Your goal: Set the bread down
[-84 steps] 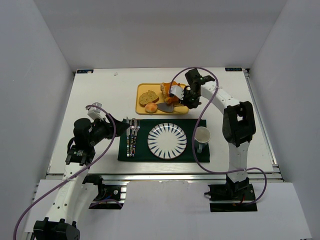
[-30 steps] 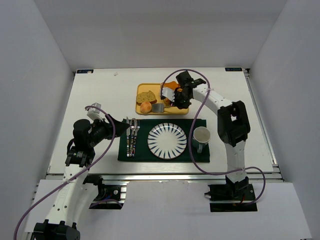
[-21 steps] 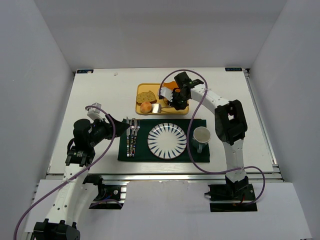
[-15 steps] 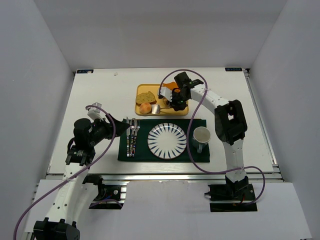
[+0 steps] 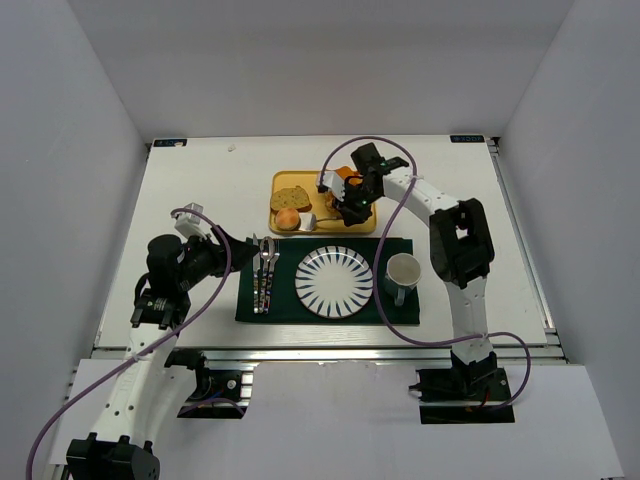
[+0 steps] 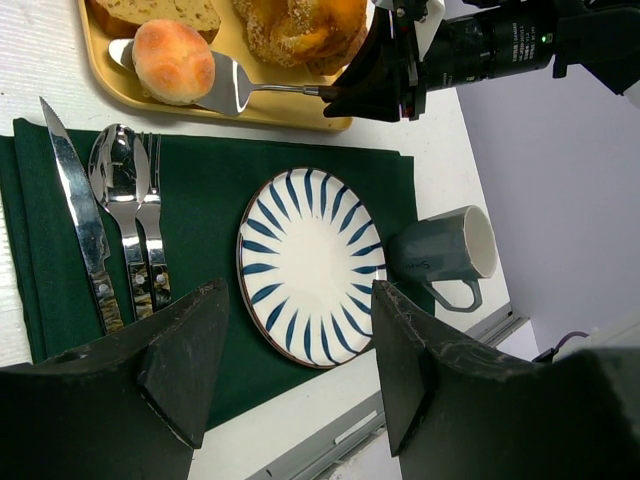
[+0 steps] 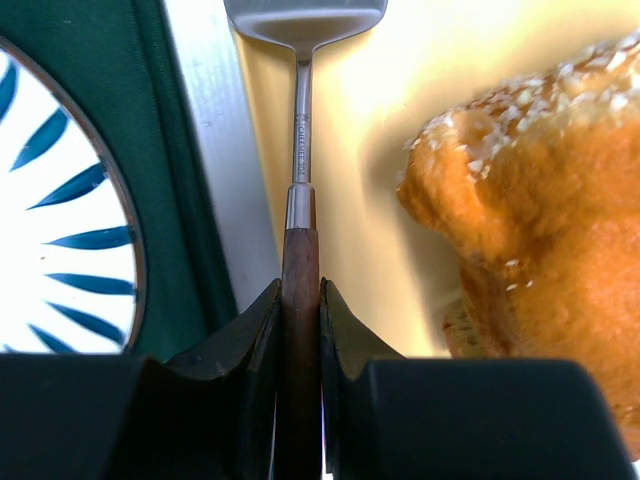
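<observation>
Bread [image 6: 173, 60] sat on the spatula [image 6: 232, 92] blade, to the left of my right gripper [image 7: 300, 300] pinching its handle; the plate [image 6: 305, 265] lay nearer me.

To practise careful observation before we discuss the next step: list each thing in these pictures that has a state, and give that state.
bread: resting on the spatula blade, within the tray
spatula: handle clamped in the right pincer
right pincer: shut on the spatula
left pincer: open, empty
plate: bare
mug: upright
</observation>
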`<state>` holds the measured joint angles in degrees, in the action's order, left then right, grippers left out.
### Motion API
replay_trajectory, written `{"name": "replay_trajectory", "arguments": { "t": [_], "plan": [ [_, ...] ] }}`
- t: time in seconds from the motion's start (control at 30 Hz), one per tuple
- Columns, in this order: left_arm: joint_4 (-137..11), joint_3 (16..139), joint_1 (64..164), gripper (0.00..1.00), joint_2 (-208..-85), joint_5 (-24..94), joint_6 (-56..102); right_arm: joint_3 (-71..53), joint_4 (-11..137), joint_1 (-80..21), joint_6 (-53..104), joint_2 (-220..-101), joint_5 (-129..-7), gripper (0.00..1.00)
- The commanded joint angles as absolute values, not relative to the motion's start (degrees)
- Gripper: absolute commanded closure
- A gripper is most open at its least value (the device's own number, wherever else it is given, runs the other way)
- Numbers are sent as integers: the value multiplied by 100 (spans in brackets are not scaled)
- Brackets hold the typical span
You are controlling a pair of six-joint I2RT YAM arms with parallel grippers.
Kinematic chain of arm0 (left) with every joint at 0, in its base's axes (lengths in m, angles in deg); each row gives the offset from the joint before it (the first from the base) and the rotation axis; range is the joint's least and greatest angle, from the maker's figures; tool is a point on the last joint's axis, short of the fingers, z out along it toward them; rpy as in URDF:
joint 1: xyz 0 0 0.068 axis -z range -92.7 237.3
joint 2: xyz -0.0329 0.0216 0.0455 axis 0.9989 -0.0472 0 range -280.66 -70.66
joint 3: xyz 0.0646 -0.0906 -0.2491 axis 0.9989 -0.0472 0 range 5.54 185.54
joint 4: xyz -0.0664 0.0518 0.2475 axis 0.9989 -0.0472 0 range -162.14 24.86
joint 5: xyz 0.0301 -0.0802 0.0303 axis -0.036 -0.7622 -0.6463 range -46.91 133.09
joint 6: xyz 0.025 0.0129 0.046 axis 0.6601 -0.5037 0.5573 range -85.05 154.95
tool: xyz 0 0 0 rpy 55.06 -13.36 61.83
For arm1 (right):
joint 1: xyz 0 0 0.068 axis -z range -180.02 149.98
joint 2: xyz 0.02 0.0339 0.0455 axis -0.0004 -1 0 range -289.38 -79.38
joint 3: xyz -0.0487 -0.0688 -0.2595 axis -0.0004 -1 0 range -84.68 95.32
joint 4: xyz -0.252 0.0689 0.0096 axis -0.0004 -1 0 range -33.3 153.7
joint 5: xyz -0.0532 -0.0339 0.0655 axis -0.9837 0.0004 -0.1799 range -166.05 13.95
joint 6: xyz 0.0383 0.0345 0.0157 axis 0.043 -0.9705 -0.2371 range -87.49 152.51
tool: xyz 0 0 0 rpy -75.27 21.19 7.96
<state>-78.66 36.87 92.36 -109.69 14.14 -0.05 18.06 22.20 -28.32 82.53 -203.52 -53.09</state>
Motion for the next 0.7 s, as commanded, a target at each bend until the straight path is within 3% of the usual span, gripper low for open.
{"name": "replay_trajectory", "arguments": {
  "t": [0.0,0.4,0.67],
  "plan": [
    [-7868,3938,9248,32,-10960,1417,-12,2132,2081,-2771,8112,-20340,-4776,100],
    [-7903,3920,9257,32,-10898,1426,-47,1965,1940,-2622,8261,-19927,-4547,100],
    [-7912,3876,9257,32,-10855,1417,-38,1219,1914,-2543,8744,-19101,-4512,100]
  ]
}}
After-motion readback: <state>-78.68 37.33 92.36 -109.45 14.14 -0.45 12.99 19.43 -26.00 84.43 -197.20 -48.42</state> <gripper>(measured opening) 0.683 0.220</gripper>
